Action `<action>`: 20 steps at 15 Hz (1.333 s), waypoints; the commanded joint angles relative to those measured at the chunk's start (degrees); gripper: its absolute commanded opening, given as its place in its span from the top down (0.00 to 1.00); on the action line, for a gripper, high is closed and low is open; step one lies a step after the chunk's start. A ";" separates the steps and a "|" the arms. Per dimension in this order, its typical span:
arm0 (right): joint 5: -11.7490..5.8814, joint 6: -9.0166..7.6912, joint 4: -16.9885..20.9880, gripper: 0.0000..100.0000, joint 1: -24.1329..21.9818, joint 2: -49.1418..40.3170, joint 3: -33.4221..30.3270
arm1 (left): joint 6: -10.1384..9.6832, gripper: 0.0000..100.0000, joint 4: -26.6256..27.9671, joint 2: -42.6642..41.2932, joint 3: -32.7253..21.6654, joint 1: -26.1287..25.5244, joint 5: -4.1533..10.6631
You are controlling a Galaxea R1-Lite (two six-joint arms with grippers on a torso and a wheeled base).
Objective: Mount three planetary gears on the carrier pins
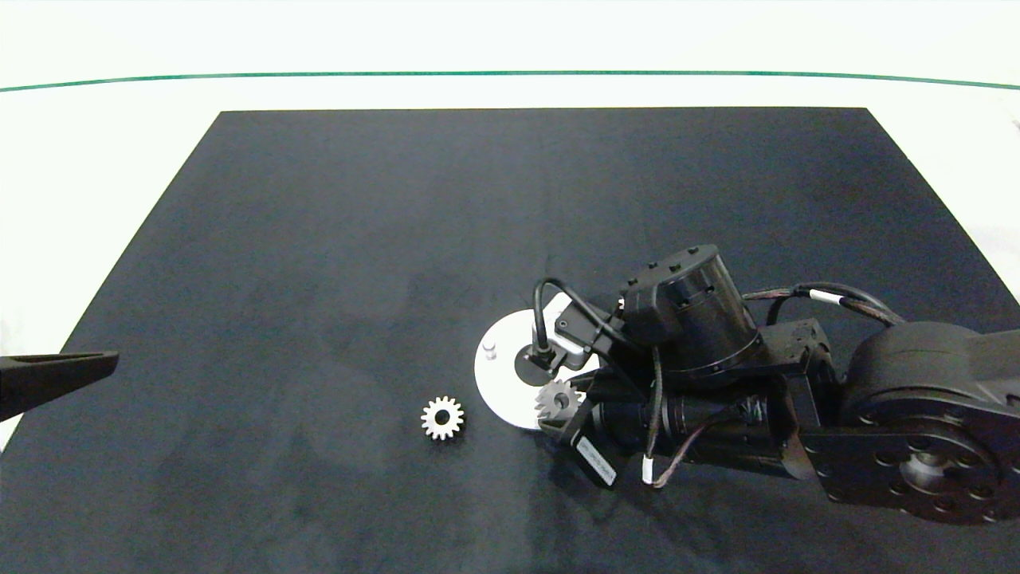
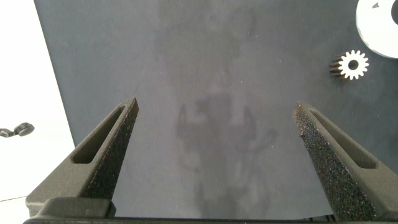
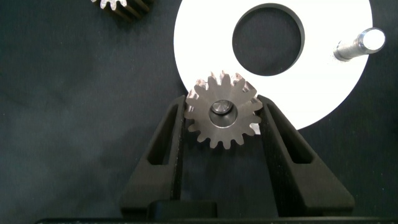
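A white round disc point(image 1: 500, 381) lies on the black mat, partly covered by my right arm. One planetary gear point(image 3: 222, 117) sits on a carrier pin at the disc's near edge, the pin's tip showing in its bore. My right gripper point(image 3: 222, 104) is shut on this gear, a finger against its teeth on each side. A bare carrier pin point(image 3: 357, 45) stands across the disc's central hole point(image 3: 268, 38). Another planetary gear point(image 1: 442, 418) lies flat on the mat left of the disc. My left gripper point(image 2: 216, 109) hangs open over the mat's left edge, holding nothing.
The black mat point(image 1: 358, 239) covers most of the white table. A green line point(image 1: 510, 75) runs across the table at the far side. My right arm's body point(image 1: 876, 406) fills the mat's near right part.
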 commanded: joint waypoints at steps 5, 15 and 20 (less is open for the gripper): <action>-1.10 -1.17 1.08 0.78 0.00 0.32 -0.73 | 0.06 0.00 0.22 -0.03 0.01 0.00 0.02; -2.07 -1.17 8.55 0.78 0.00 0.32 -6.89 | 0.06 0.00 0.13 -0.30 0.01 0.00 0.02; -2.16 -1.17 9.78 0.78 0.00 0.50 -6.80 | 0.06 0.00 0.13 -0.38 -0.17 0.00 0.02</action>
